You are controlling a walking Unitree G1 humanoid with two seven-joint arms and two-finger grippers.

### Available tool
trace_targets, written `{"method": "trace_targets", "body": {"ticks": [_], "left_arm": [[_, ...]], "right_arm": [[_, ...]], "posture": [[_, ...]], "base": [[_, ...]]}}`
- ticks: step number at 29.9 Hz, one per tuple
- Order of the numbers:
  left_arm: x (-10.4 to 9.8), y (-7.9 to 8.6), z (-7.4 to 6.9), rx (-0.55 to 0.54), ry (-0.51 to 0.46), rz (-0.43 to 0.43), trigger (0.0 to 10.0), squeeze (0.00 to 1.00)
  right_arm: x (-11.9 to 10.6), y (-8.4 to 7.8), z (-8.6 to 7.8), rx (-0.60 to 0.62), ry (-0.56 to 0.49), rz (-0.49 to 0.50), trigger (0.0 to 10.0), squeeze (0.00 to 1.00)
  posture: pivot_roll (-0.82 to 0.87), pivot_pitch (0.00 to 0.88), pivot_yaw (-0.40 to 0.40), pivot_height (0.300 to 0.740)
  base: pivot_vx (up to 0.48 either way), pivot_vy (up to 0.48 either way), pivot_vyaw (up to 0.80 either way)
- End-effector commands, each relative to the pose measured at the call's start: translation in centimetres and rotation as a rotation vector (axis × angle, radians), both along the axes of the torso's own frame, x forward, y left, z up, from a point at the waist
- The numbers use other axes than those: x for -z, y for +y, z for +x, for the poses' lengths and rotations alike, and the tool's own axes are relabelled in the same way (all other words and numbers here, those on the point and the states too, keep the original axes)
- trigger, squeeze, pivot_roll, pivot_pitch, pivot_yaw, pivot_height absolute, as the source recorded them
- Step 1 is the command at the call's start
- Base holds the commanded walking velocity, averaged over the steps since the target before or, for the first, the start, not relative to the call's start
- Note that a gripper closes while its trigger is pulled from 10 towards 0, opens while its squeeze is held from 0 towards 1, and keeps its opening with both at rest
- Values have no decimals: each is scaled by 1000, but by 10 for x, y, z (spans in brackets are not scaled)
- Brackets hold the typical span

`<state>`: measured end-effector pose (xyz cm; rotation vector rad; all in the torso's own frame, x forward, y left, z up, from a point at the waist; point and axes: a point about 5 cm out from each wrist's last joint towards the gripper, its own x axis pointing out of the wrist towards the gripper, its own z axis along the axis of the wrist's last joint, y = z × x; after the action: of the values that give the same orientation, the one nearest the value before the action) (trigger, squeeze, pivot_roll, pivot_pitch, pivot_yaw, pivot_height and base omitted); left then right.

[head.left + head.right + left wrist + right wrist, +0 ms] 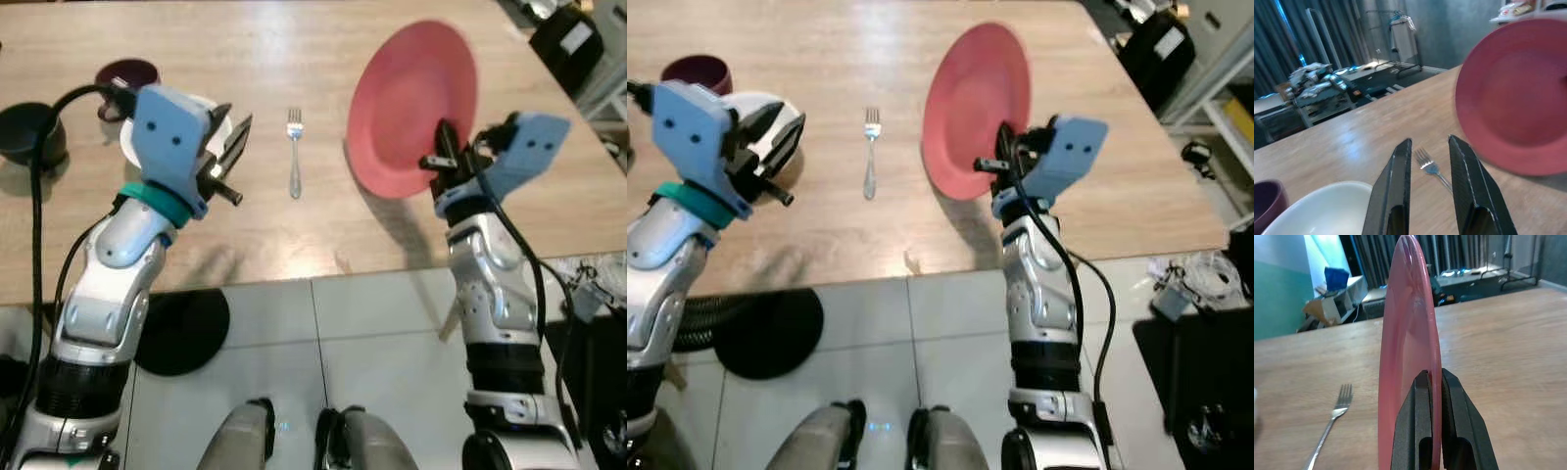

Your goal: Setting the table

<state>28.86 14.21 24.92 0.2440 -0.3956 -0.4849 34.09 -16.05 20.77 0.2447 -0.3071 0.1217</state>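
The plate (411,103) stood on edge, rim pinched in my right gripper (1431,382); the fork (295,152) lay at nine o'clock, long axis twelve-to-six. Left gripper (1431,161) hovered narrowly parted.

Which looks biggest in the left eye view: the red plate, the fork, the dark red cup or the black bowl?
1. Red plate, clearly largest, though the right gripper holds it raised nearer the camera.
2. Fork is long but thin.
3. Black bowl and dark red cup look about alike; partly hidden, so unranked.
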Motion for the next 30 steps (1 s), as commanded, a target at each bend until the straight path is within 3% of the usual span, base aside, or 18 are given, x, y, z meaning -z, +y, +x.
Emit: {"method": "trace_targets", "body": {"ticks": [1, 2, 3, 5, 6, 7, 12, 15, 19, 22, 26, 27, 30], "left_arm": [[5, -14, -6, 71, 18, 6, 10000, 0], [5, -14, -6, 71, 18, 6, 10000, 0], [8, -17, -5, 74, 13, 12, 10000, 0], [8, -17, -5, 74, 13, 12, 10000, 0], [9, -20, -4, 78, 5, 22, 10000, 0], [10, -23, -5, 95, -11, 68, 10000, 0], [8, -26, -10, 143, -36, 162, 10000, 0], [8, -26, -12, 157, -37, 176, 10000, 0], [9, -27, -15, 176, -27, 185, 10000, 0], [9, -27, -15, 178, -28, 185, 10000, 0], [9, -29, -16, 188, -39, 191, 10000, 0], [9, -30, -17, 195, -44, 200, 10000, 0], [9, -30, -17, 197, -44, 201, 10000, 0]], "right_arm": [[7, -1, 4, -62, 69, 93, 10000, 0], [7, -1, 4, -62, 69, 93, 10000, 0], [7, -1, 6, -81, 90, 172, 10000, 0], [7, -1, 6, -81, 90, 172, 10000, 0], [5, -2, 7, -83, 98, 238, 10000, 0], [6, -9, 12, -46, 124, 323, 10000, 0], [14, -24, 20, 1, 203, 462, 10000, 0], [17, -28, 21, 8, 225, 477, 10000, 0], [32, -42, 22, -17, 343, 555, 10000, 0], [33, -42, 22, -20, 354, 559, 10000, 0], [38, -38, 23, -44, 379, 649, 10000, 0], [41, -34, 24, -61, 391, 712, 10000, 0], [43, -32, 26, -53, 403, 725, 10000, 0]], "posture": [[214, 123, 4, 740], [214, 123, 4, 740], [214, 123, 4, 740], [214, 123, 4, 740], [211, 121, 3, 740], [204, 115, 3, 740], [206, 103, 4, 740], [205, 100, 5, 740], [203, 97, -1, 740], [203, 97, -1, 740], [208, 98, -4, 740], [212, 99, -4, 740], [212, 99, -4, 740]], "base": [[458, 0, 0], [458, 0, 0], [458, 0, 0], [458, 0, 0], [458, 0, 0], [0, 0, 0], [0, 0, 0], [0, 0, 0], [0, 0, 0], [0, 0, 0], [0, 0, 0], [0, 0, 0], [0, 0, 0]]}}
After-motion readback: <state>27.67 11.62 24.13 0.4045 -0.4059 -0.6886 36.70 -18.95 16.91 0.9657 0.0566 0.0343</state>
